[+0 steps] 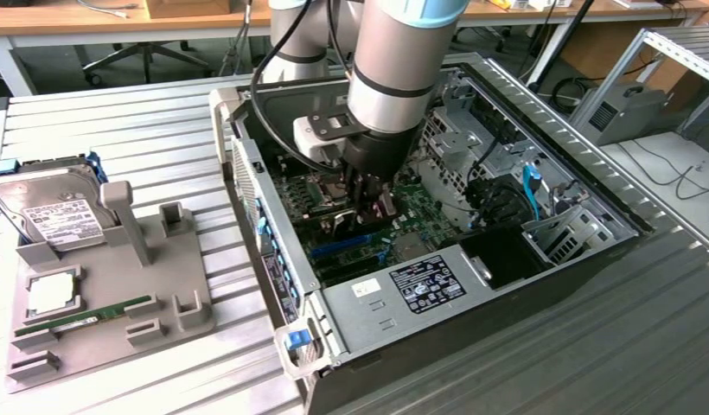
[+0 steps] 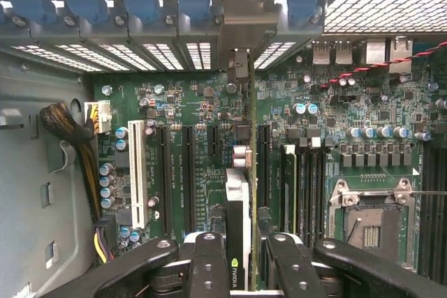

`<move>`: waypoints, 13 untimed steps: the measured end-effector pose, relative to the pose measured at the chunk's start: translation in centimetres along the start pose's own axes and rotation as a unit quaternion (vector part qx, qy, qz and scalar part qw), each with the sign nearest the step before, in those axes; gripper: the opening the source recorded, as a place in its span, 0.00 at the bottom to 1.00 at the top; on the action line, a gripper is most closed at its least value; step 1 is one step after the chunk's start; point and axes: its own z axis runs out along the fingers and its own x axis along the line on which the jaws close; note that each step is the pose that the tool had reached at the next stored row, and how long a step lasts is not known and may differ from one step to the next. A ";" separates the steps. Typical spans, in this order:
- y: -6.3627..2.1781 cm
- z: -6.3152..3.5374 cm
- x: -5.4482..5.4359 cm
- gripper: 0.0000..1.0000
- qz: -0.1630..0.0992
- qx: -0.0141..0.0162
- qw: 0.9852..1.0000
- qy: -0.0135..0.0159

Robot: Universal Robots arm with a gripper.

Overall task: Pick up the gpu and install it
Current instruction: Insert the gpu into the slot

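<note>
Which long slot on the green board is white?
The long white plastic slot nearest the braided cable bundle; the other long slots beside it are black.

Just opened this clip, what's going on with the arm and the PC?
The robot arm reaches down into the open computer case, and its gripper is shut on the gpu. The card stands on edge over the expansion slots of the motherboard, bracket end toward the case's rear slot openings. Whether it is seated in a slot cannot be told. On the exterior view's left, a hard drive and a RAM stick rest on the grey fixture.
</note>
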 end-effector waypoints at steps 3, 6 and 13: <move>0.02 0.14 0.0 0.27 0.000 0.000 1.000 0.000; 0.02 0.19 0.0 0.27 0.000 0.000 1.000 0.000; 0.19 0.22 0.0 0.27 0.000 0.000 1.000 0.000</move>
